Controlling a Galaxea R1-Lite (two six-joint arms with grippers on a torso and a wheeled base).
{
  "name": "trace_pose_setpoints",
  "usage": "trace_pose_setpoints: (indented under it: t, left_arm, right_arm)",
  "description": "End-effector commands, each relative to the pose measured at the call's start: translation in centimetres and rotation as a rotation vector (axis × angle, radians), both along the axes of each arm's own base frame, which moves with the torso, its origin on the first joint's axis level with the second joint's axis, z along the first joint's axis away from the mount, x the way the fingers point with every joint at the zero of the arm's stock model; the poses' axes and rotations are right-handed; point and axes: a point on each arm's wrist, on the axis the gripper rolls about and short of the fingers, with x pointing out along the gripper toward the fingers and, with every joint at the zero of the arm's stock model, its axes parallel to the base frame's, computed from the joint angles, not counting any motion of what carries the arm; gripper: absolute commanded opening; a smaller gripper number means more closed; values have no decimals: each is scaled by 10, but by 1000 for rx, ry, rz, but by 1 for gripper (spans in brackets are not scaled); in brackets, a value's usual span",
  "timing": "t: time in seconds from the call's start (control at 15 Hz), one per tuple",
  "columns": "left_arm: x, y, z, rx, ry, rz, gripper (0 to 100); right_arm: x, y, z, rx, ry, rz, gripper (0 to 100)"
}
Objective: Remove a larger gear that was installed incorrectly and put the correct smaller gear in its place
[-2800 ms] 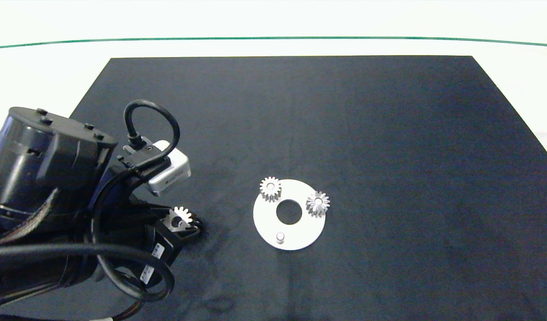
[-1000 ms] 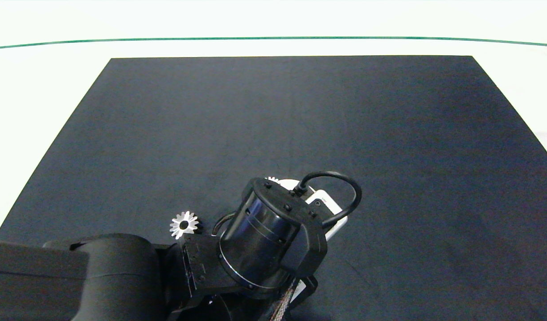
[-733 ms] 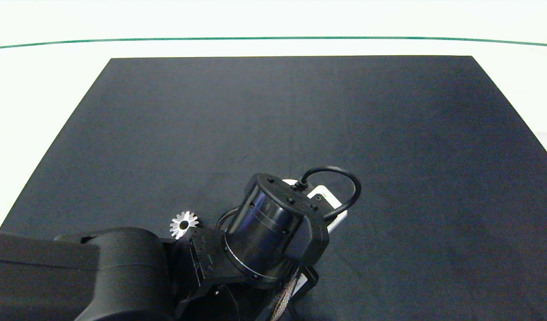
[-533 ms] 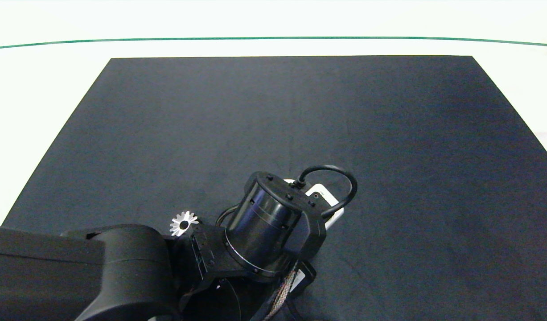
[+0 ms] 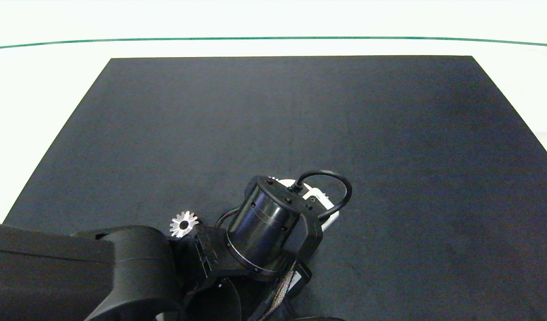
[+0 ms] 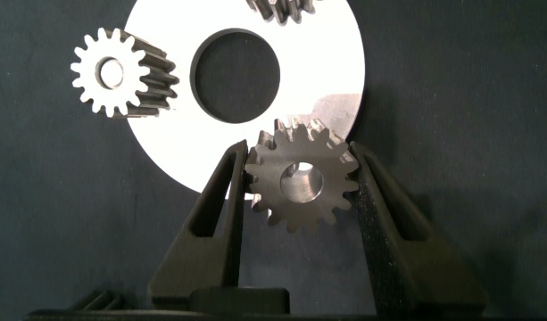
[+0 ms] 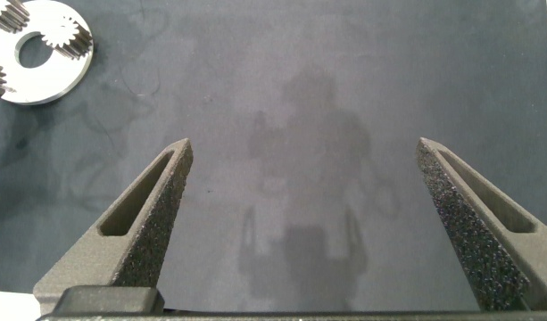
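Silver small gear (image 6: 302, 181): my left tool (image 6: 295, 192) pinches it, over the white plate's (image 6: 340, 67) edge.
Change: seconds ago my arm was by the big gear (image 5: 183, 224); now it is over the plate.
Meaning: I think only setting it on the peg is left.
Right tool (image 7: 313, 218): spread, empty.
Writing: none readable.

the larger gear (image 5: 183, 224) lies alone on the mat (image 5: 300, 116), left of the round plate (image 6: 344, 80), which the left arm covers from above. a smaller gear (image 6: 302, 178) sits over the plate's edge between the left gripper (image 6: 300, 192) fingers, another gear (image 6: 121, 73) overhanging its rim nearby.
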Motion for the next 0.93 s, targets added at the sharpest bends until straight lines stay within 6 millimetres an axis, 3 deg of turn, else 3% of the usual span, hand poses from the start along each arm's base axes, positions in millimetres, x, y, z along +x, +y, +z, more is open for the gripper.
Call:
trace_pose_setpoints:
  t: [0.07, 0.93]
  left_arm:
    - [3, 1, -2, 5, 0, 10, 10]
    - [15, 6, -13, 36, 22, 51, 10]
  right_arm:
    - [0, 0, 0, -1, 3, 1, 100]
    - [0, 0, -4, 0, 10, 1, 100]
